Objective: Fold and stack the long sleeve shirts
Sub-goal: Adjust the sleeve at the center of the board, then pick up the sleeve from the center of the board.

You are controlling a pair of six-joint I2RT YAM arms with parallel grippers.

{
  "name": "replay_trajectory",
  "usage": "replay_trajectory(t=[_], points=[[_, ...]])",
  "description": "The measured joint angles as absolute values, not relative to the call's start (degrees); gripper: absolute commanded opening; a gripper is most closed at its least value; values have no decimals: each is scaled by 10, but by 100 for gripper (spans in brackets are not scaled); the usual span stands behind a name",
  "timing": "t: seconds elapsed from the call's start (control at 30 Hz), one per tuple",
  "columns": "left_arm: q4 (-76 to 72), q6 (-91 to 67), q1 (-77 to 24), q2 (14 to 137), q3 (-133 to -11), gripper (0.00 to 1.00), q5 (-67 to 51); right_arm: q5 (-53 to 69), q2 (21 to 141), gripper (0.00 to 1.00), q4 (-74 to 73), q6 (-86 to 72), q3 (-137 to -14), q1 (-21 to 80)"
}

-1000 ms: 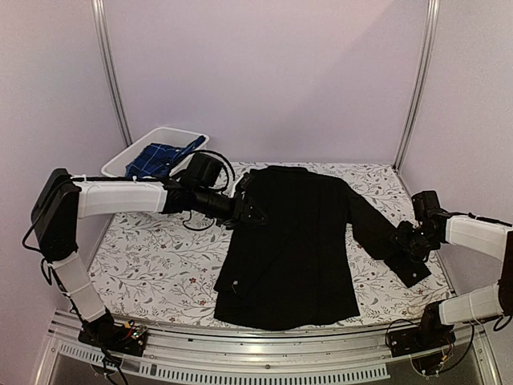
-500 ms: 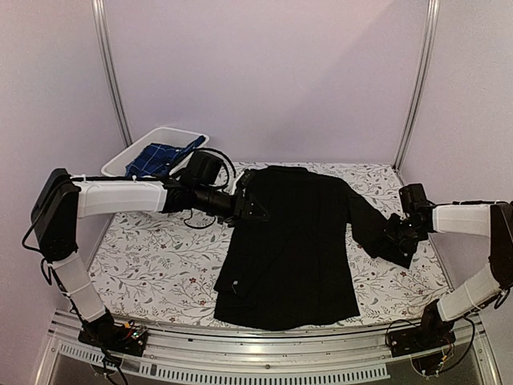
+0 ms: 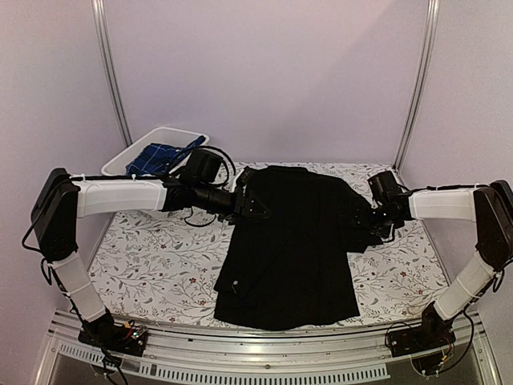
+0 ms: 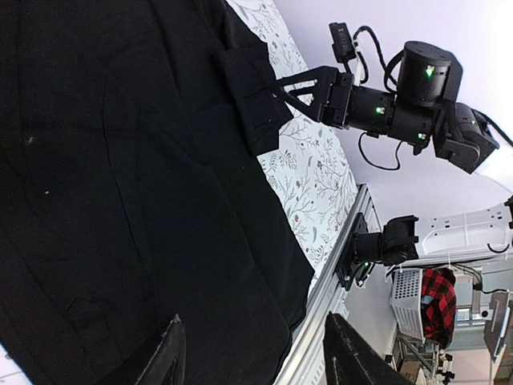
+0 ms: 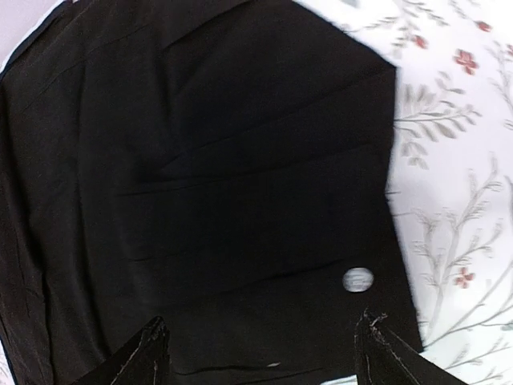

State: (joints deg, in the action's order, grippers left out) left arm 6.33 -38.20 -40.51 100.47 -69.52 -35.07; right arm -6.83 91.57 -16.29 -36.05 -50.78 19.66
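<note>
Far left on the overhead, the white tub (image 3: 119, 164) sits tilted at the back corner. The dark blue plaid shirt (image 3: 160, 158) is bunched inside it, only a crumpled patch showing above the rim and the rest hidden.

Moving in, the left arm reaches across the flowered table (image 3: 152, 257) to the collar end of the black shirt (image 3: 292, 257). From above, black fingers melt into black cloth there and contact is impossible to judge. The wrist camera helps: the left gripper (image 4: 252, 321) has its fingers (image 4: 172, 353) spread wide with nothing pinched between them, and their bases are cut off by the bottom edge. It's open over the shirt.

Centre stage, the black shirt lies flat, collar to the back, hem near the front rail (image 3: 256, 365). Folds barely read in all that black.

On to the right: the sleeve is drawn in toward the body, its cuff (image 5: 240, 176) lying across the cloth with one pale button (image 5: 357, 279) showing. The right gripper (image 5: 260, 319) hovers over that cuff, jaws standing well apart, gripping nothing. Only the fingertips poke into its own view, and whether they touch the fabric can't be told.

Off the table's edge, the left wrist camera catches a red checked cloth (image 4: 437, 295), too small to identify.
</note>
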Motion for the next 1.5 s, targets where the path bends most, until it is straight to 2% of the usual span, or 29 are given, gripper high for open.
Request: replay_trajectory(t=[0.17, 0.3, 0.6, 0.7, 0.87, 1.27, 1.5], points=[[63, -382, -404, 1006, -695, 58, -351, -69, 867, 70, -150, -360, -438, 130], [63, -382, -404, 1011, -695, 58, -351, -62, 868, 64, -135, -363, -409, 126], [63, -382, -404, 1014, -695, 58, -351, -37, 892, 39, -57, -381, -382, 116], [63, -382, -404, 1014, -695, 58, -351, -37, 894, 28, -51, -385, -381, 116], [63, -382, -404, 1014, -695, 58, -351, -38, 894, 0, -54, -390, -383, 116], [51, -402, -404, 1014, -695, 58, -355, -41, 854, 0, -95, -364, -439, 119], [2, -435, -402, 1014, -694, 59, -376, -54, 833, 0, -114, -330, -502, 185]])
